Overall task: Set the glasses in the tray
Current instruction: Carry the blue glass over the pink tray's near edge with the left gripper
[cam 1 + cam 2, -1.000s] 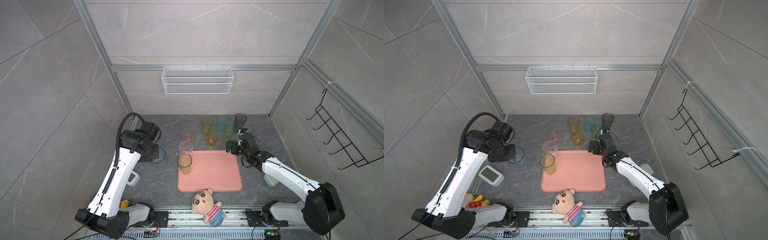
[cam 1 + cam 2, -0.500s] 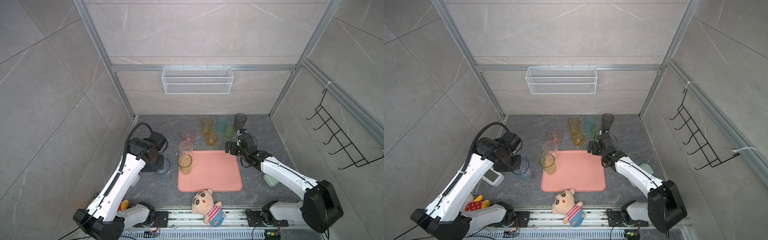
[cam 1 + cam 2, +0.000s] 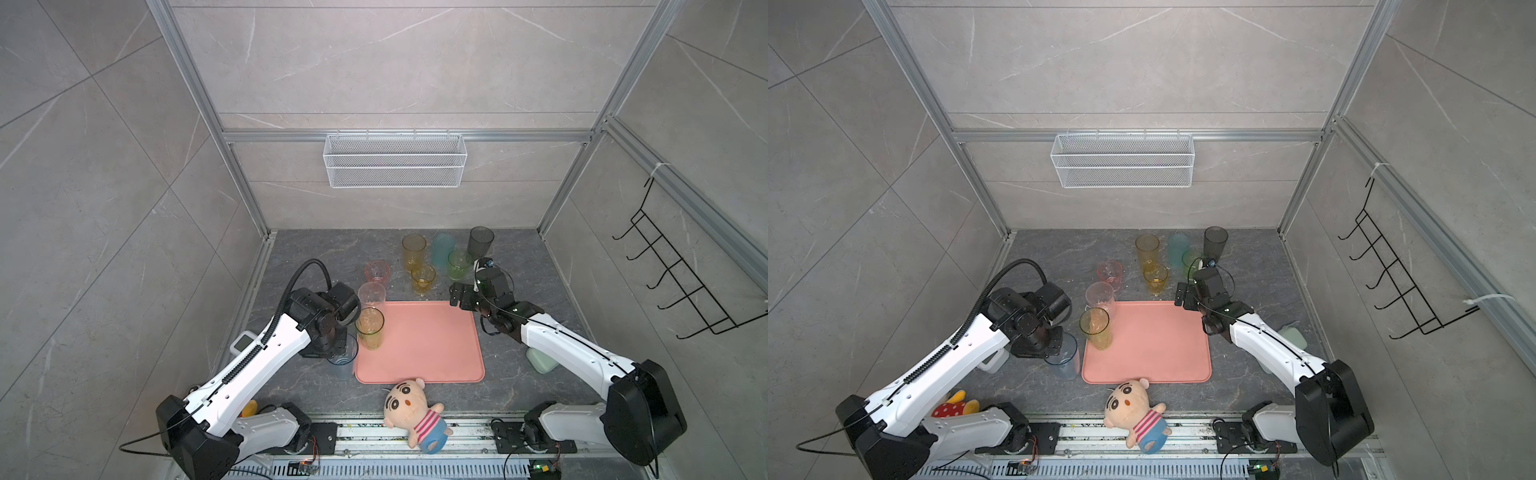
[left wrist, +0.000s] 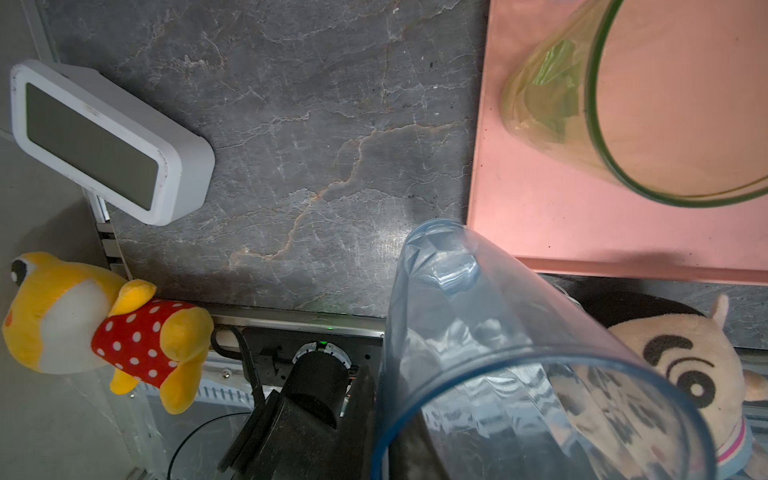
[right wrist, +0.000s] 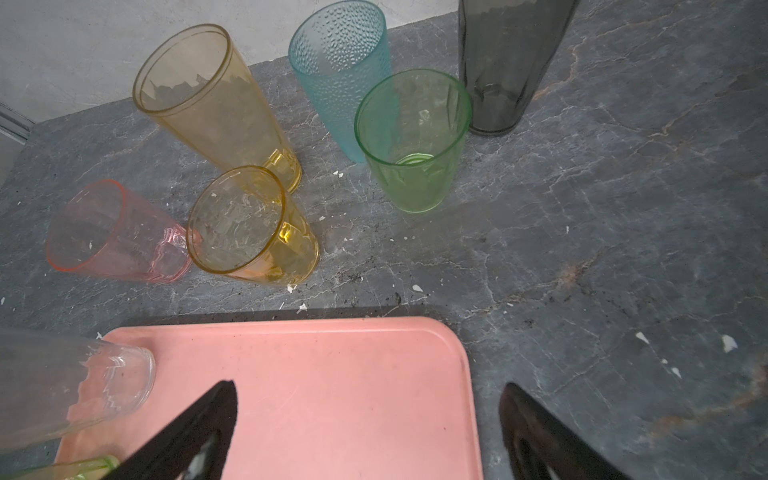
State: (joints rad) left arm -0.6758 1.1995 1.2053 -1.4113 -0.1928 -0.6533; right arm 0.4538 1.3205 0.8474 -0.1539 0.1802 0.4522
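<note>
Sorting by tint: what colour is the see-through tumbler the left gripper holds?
Pale blue tumbler; clearest in the left wrist view.

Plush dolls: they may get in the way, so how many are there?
2. A striped-shirt doll lies just in front of the tray; a yellow doll sits by the left arm's base. None seems hidden.

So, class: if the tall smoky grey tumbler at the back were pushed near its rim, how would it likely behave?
Probably tips: the smoky grey tumbler is tall, its base narrower than its rim. Likely light, since it looks empty. Falling, it might knock the short green glass standing close beside it.
</note>
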